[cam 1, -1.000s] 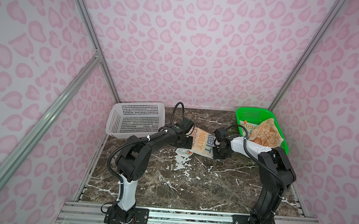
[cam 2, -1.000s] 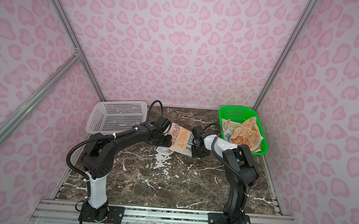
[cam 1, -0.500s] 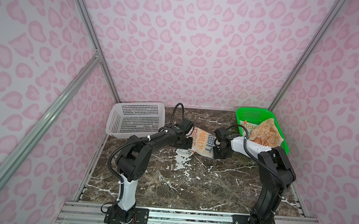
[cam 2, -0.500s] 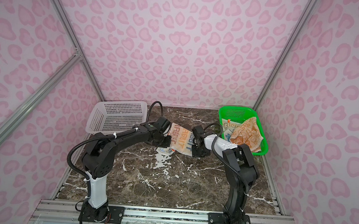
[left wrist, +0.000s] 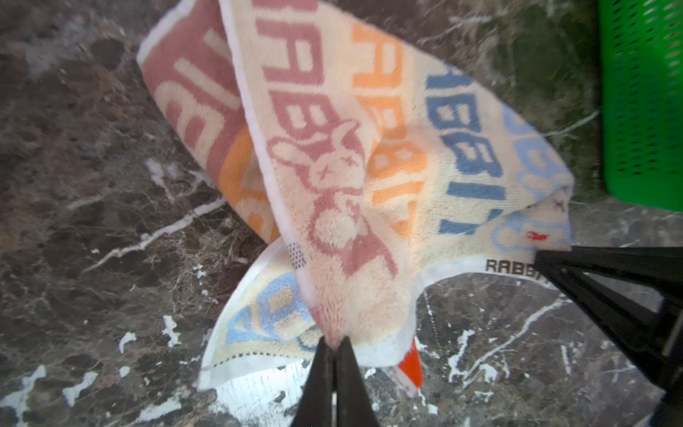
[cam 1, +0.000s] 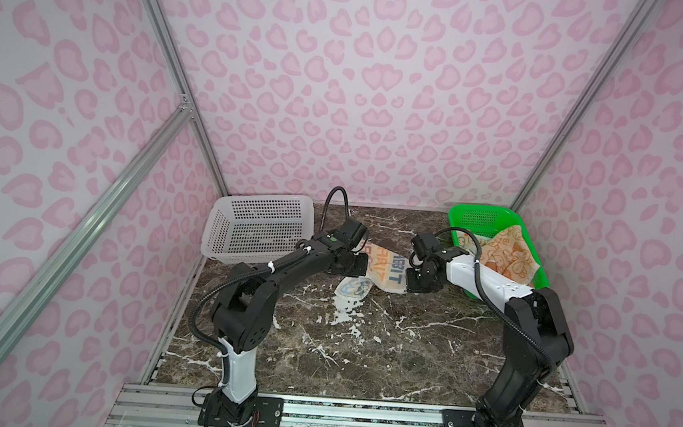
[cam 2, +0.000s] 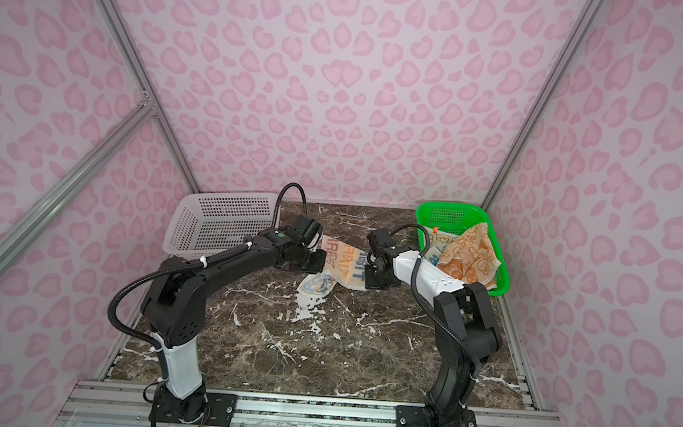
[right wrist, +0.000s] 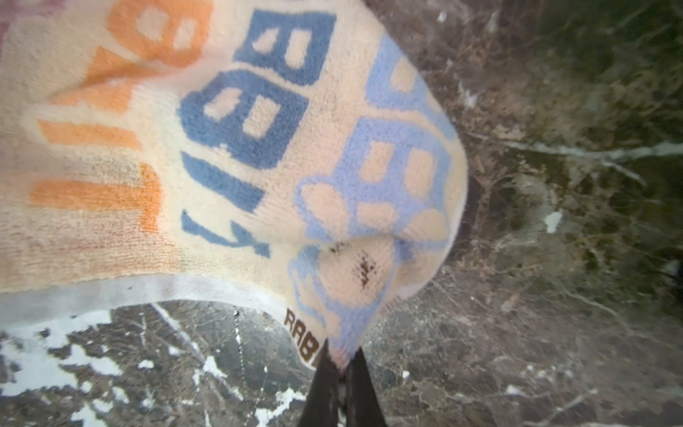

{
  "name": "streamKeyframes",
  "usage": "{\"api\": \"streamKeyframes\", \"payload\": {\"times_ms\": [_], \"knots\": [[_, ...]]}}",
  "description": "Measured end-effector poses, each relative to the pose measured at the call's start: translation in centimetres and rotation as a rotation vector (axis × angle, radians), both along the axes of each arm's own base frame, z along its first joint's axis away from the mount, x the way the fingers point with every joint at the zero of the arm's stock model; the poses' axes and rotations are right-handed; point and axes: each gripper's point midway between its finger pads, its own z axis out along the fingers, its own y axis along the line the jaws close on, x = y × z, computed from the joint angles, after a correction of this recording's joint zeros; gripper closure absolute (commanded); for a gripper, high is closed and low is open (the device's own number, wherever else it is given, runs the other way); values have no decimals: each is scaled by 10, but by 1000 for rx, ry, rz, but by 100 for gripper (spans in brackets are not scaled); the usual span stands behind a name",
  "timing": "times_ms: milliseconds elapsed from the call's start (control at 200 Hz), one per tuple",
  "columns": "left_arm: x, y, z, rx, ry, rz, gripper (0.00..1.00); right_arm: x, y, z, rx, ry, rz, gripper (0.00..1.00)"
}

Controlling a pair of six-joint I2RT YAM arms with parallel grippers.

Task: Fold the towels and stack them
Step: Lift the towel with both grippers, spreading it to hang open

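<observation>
A cream towel (cam 1: 385, 270) (cam 2: 343, 264) with orange and blue "RABBIT" letters hangs stretched between my two grippers, above the back middle of the marble table. My left gripper (cam 1: 364, 266) (left wrist: 334, 342) is shut on one bunched edge of this towel (left wrist: 369, 148). My right gripper (cam 1: 408, 280) (right wrist: 342, 360) is shut on the opposite corner (right wrist: 240, 148). A loose corner (cam 1: 352, 288) droops to the table. An orange towel (cam 1: 507, 261) (cam 2: 467, 255) with cream bunnies lies crumpled in the green basket, with another cloth (cam 2: 437, 243) partly under it.
The green basket (cam 1: 481, 217) (cam 2: 448, 212) (left wrist: 643, 111) stands at the back right, right behind my right arm. A white perforated basket (cam 1: 259, 225) (cam 2: 222, 222) stands at the back left, beside my left arm. Pink patterned walls close in three sides.
My left gripper has shut on the cream towel's edge. Both arms have risen a little, lifting the towel.
</observation>
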Motion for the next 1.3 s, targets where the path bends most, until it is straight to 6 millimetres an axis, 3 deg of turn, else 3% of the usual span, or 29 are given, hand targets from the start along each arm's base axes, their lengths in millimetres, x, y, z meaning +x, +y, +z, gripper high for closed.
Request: {"api": "streamKeyframes", "payload": {"times_ms": [190,400,555,680,760,845,1075,1175,1300], "knots": [[32,21,83,-102,-161,88,97,23,5,74,68,-143,-4,100],[54,38,185,-231,-339,151,98,51,18,188,187,-360,12,100],[53,52,270,-324,-496,178,98,54,23,269,274,-519,35,100],[33,61,318,-375,-583,171,98,41,24,328,332,-629,68,100],[13,68,338,-397,-618,163,99,23,25,355,358,-683,104,100],[-15,71,350,-414,-641,142,99,-4,29,371,384,-707,160,100],[-93,64,351,-423,-664,66,99,-79,28,382,472,-715,288,100],[-112,75,352,-448,-654,97,99,-112,28,397,538,-744,349,100],[-122,80,356,-475,-632,120,98,-122,26,409,570,-762,371,100]]}}
